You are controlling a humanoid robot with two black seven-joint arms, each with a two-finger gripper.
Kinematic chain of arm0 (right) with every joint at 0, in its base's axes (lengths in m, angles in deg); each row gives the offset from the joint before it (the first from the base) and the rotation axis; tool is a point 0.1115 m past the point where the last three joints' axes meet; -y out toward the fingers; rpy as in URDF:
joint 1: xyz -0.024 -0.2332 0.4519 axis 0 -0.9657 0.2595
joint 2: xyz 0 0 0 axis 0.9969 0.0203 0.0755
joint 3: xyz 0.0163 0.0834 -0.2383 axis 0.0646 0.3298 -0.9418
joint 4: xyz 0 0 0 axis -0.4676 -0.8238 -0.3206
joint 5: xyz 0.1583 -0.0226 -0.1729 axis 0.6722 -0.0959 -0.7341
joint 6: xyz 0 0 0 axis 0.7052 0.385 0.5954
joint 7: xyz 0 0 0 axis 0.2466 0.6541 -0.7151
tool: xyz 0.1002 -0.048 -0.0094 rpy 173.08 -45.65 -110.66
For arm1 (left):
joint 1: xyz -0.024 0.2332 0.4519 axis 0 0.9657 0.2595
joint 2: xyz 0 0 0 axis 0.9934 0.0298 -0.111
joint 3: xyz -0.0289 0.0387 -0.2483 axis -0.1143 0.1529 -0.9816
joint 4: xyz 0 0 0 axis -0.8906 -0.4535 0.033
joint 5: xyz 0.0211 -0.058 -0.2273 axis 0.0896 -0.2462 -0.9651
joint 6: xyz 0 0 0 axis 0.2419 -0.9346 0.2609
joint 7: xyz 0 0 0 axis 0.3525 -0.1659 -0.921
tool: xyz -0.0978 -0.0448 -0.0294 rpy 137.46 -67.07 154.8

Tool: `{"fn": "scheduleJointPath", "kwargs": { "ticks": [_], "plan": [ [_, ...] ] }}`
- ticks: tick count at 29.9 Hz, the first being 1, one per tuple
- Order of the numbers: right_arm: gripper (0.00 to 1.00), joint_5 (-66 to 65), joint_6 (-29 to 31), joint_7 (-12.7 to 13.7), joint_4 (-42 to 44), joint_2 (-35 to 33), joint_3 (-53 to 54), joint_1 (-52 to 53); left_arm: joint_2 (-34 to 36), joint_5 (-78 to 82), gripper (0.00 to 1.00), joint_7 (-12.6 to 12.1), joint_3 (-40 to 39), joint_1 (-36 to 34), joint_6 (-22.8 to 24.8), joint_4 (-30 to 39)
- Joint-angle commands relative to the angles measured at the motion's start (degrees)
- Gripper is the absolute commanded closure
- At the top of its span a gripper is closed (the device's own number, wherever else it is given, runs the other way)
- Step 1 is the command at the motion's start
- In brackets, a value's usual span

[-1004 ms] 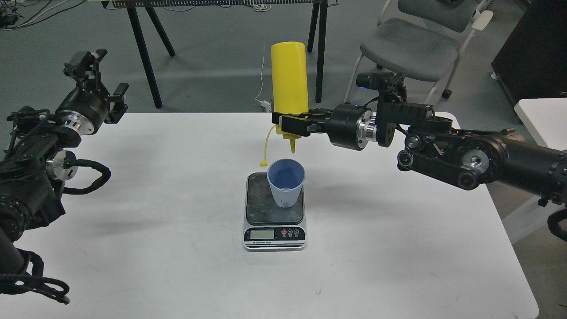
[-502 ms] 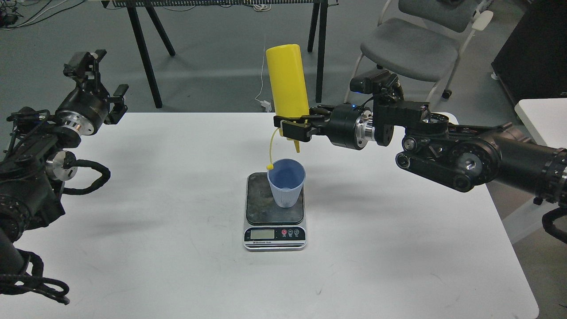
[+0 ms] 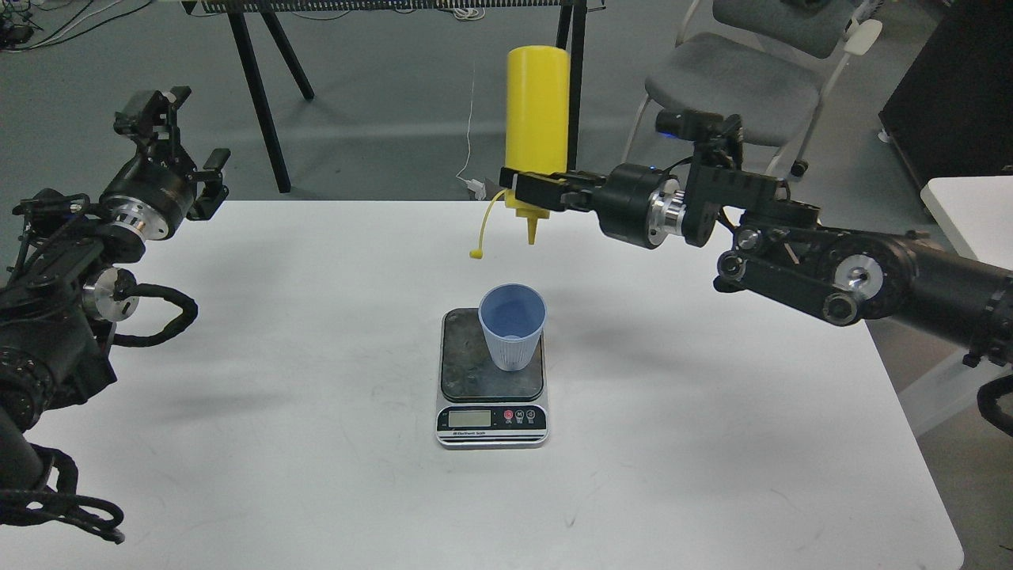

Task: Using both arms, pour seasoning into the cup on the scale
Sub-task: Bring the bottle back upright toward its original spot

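Observation:
The yellow seasoning bottle (image 3: 538, 111) hangs upside down with its nozzle (image 3: 533, 232) pointing down, well above and slightly behind the light-blue cup (image 3: 512, 326). Its cap strap (image 3: 483, 231) dangles to the left. My right gripper (image 3: 532, 192) is shut on the bottle's neck end, reaching in from the right. The cup stands upright on the scale's (image 3: 491, 417) dark plate, at the table's middle. My left gripper (image 3: 210, 184) hovers at the far left over the table's back edge, with its jaws apart and empty.
The white table (image 3: 316, 443) carries only the scale and cup. Behind it are black table legs (image 3: 257, 95) and a grey chair (image 3: 736, 87). A second white table edge (image 3: 969, 206) shows at the right.
My right gripper has lifted the inverted bottle up and slightly right, away from the cup, and straightened it to vertical. The left arm has not moved.

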Motion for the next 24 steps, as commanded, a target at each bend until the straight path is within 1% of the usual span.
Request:
{"fn": "scheduleJointPath", "kwargs": {
  "ticks": [1,2,4,7,8,9,12,15,17,20,24],
  "plan": [
    [0.72,18.90,2.08,-0.96,-5.91,-7.09,3.59,-3.59,-0.11,0.09,0.03,0.00,0.00,0.12,0.01,0.01],
    [0.72,23.55,3.40,-1.40,-7.93,-9.38,5.34,-5.43,-0.20,0.01,0.03,0.00,0.00,0.20,0.01,0.01],
    [0.72,36.20,9.00,-2.10,-11.10,-12.72,11.48,-11.05,-0.20,0.00,0.03,0.00,0.00,0.20,0.01,0.01],
    [0.72,55.71,22.44,-1.93,-11.30,-14.41,22.37,-23.08,-0.38,0.01,0.03,0.00,0.09,0.12,0.01,0.01],
    [0.71,60.12,25.87,-1.84,-10.94,-14.41,25.45,-26.77,-0.64,0.09,0.03,0.00,0.09,0.12,0.01,0.01],
    [0.71,62.77,26.57,-1.93,-10.51,-14.41,28.61,-30.99,-0.82,0.01,0.03,0.00,0.00,0.03,0.01,0.01],
    [0.67,63.50,26.57,-2.81,-10.32,-13.53,36.88,-41.63,-1.08,0.00,0.03,0.00,0.00,0.03,0.01,0.01],
    [0.67,63.94,26.57,-5.87,-10.68,-11.08,44.18,-52.62,-1.69,0.00,0.03,0.00,0.00,0.03,0.01,0.01],
    [0.67,64.29,26.57,-6.59,-10.68,-8.18,48.22,-57.72,-1.78,0.00,0.03,0.00,0.09,0.12,0.01,-0.08],
    [0.67,66.48,26.57,-6.68,-10.41,-5.71,53.24,-62.92,-1.61,0.00,0.03,0.00,0.17,0.12,0.01,-0.08],
    [0.67,69.48,26.57,-6.94,-10.33,-1.67,54.13,-64.78,-1.43,0.00,0.03,0.00,0.35,0.20,0.01,-0.17]
  ]
}}
